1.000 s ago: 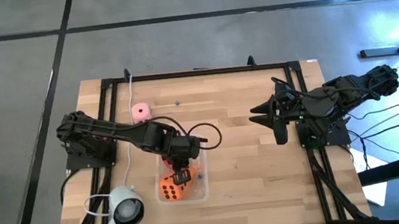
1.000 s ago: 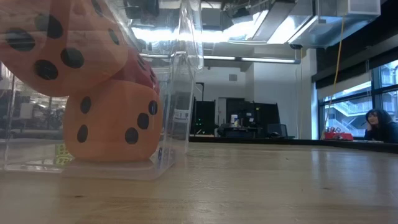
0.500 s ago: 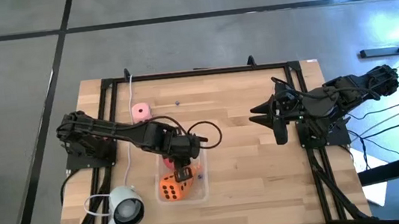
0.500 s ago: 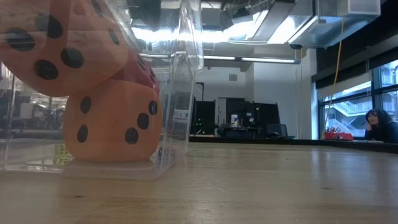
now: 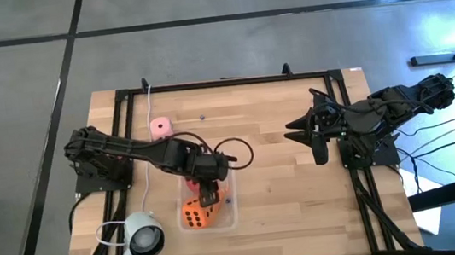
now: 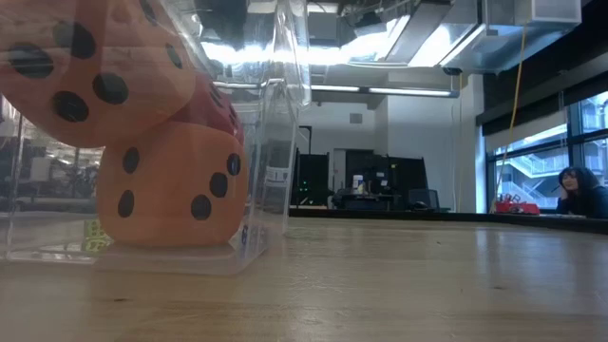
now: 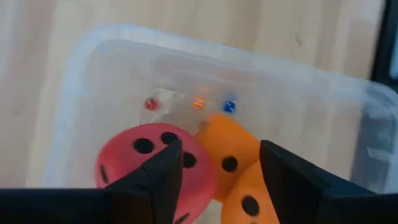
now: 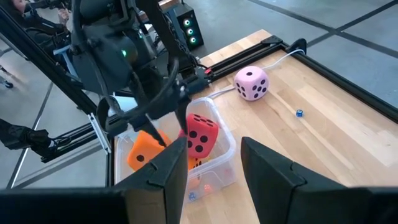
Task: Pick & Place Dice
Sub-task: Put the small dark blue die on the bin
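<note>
Over clear plastic bin [image 5: 231,221]: left gripper [image 7: 217,171], jaws parted, empty. Inside bin: red die [image 7: 155,165], two orange dice [image 7: 239,168]. Farther off on table [image 5: 278,122]: pink die [image 5: 160,127], unplaced. Parked at right side: right gripper [image 5: 318,141], jaws parted, empty. Three of four binned.

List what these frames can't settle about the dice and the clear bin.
- Red foam die: left wrist view, its lower part hidden behind the left end effector.
- Second orange foam die: cut off at the frame edge in the left wrist view.
- Clear plastic bin: high view, the left arm covers the red die inside it.
- Small blue speck on the wooden table: right wrist view, too small to identify.
</note>
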### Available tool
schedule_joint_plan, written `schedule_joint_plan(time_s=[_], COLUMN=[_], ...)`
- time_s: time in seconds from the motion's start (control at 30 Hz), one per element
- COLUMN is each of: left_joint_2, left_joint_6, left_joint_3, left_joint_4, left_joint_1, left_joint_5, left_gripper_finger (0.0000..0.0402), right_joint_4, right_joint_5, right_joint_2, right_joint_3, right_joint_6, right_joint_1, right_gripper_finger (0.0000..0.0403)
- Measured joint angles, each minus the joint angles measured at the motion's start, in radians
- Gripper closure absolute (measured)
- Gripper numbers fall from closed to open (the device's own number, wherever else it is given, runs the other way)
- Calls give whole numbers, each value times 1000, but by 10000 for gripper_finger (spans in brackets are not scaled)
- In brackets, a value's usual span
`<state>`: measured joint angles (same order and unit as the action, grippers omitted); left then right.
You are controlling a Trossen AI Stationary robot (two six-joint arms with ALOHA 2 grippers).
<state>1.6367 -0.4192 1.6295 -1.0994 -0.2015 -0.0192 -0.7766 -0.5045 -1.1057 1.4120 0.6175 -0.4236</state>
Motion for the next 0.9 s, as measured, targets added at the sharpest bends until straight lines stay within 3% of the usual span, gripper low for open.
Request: schedule_joint_plan(time_s=[0.13,0.33,0.43,0.63,0.9], left_joint_2=[-9,-86,-125,-115,76], left_joint_6=[-101,-134,-195,-142,80], left_joint_3=[29,72,72,72,72], left_joint_4=[1,4,-37,-54,75], left_joint_1=[11,12,83,323,705], left_joint_5=[-87,-311,-367,-310,-13], left_gripper_finger=[195,211,217,213,193], right_joint_4=[-6,-5,-4,-2,32], right_joint_5=[0,-1,-2,-3,46], right_joint_2=[0,0,0,0,0], right_joint_3=[0,0,0,0,0], right_joint_6=[0,-1,-6,-4,14], right_joint_1=[0,8,16,21,21], right_gripper_finger=[254,254,254,254,254])
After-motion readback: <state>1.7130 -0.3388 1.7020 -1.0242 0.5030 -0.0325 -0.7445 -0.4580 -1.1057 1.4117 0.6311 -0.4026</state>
